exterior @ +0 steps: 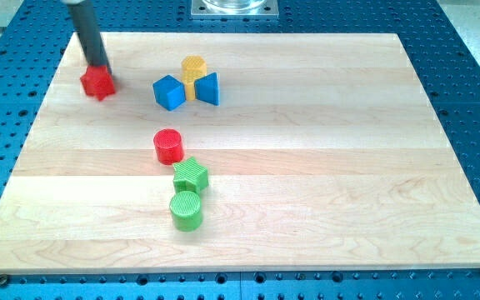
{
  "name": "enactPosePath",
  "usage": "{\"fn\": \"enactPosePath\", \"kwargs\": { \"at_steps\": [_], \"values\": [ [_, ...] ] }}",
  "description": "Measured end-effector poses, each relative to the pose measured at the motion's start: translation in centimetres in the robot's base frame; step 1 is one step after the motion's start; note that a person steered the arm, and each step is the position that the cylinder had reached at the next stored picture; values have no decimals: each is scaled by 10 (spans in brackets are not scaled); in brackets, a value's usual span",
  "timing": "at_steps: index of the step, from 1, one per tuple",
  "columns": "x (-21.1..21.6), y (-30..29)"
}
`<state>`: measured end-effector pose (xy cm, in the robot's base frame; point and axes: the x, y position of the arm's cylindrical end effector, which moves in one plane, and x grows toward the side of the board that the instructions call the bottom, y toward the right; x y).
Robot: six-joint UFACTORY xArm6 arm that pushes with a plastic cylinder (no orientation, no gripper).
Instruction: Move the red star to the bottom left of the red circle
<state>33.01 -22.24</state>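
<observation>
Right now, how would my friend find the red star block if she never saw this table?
Look at the pale wooden board and go to its corner at the view's top left. There the dark rod comes down, and my tip touches the top edge of the red star-shaped block. The only other red block, the red round cylinder, sits mid-board above two green blocks.

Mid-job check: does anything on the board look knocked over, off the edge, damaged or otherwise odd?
Nothing stands out. All eight blocks sit flat on the wooden board. My tip is touching the top of the red star at the view's upper left, well apart from the red circle.
</observation>
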Motion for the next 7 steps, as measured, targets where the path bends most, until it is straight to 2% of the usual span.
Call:
{"fn": "enactPosePath", "kwargs": {
  "at_steps": [1, 2, 3, 4, 5, 7],
  "values": [
    [-4, -3],
    [27, -25],
    [76, 22],
    [96, 33],
    [119, 87],
    [107, 88]
  ]
}}
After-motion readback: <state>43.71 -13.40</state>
